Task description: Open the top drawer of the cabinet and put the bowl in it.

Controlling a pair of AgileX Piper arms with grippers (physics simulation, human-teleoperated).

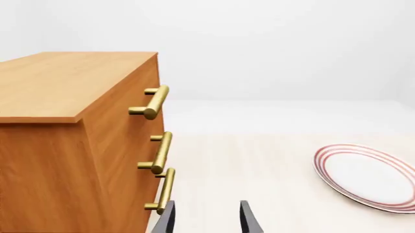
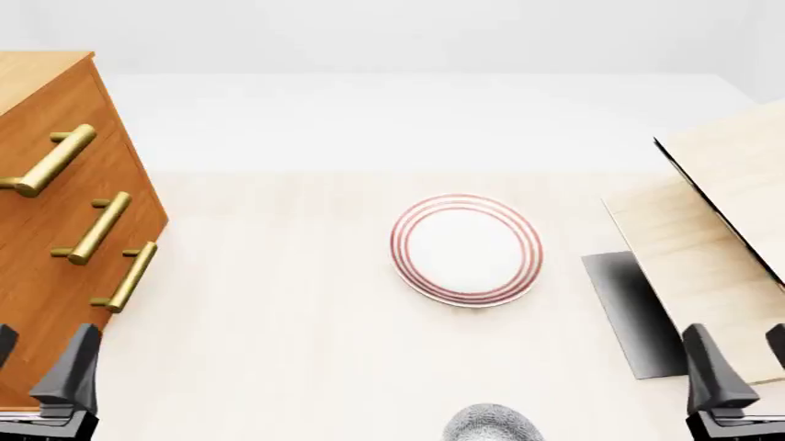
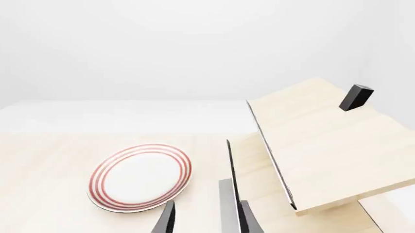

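The top drawer point(image 2: 55, 161) sits flush in the cabinet point(image 2: 43, 239), closed, its brass handle point(image 1: 153, 102) untouched. The cabinet stands at the table's left side, all three drawers shut. The bowl point(image 2: 494, 425) rests at the near edge of the table point(image 2: 282, 322), between the two arms, only its speckled rim in view. The left gripper point(image 1: 206, 217) hangs just in front of the cabinet's lower corner, fingers spread and empty. The right gripper point(image 3: 206, 218) is likewise parted, holding nothing, beside the pale wood furniture point(image 2: 723, 230). A red-ringed plate point(image 2: 466, 248) lies mid-table, apart from the bowl.
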